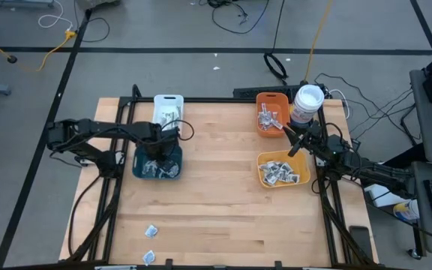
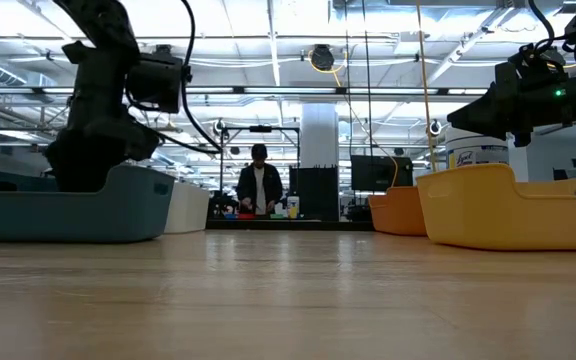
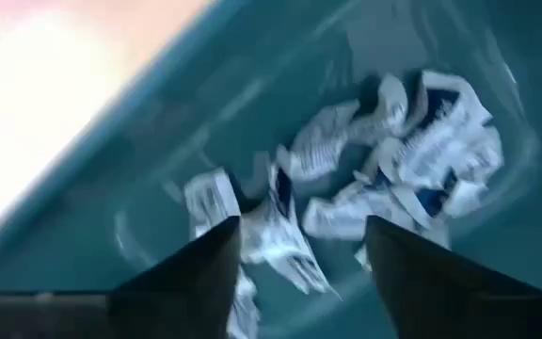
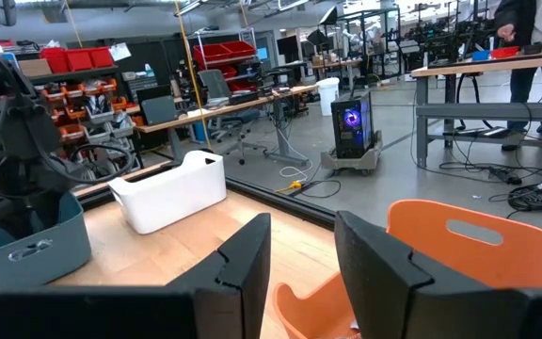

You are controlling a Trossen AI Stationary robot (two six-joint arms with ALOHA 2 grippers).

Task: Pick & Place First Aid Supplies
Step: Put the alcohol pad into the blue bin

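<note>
The first aid supplies are small white packets with bluish print. Several lie in the teal bin, shown in the left wrist view as a heap. My left gripper points down into that bin, open, with several packets lying on the bin floor below its fingers. More packets fill the orange bin and the yellow bin. Two loose packets lie flat on the table near its front edge. My right gripper waits level between the orange and yellow bins, open and holding nothing.
A white bin stands just beyond the teal one. A round white-lidded tub sits at the far right beside the orange bin. The middle of the wooden table is bare. A person stands far off in the room.
</note>
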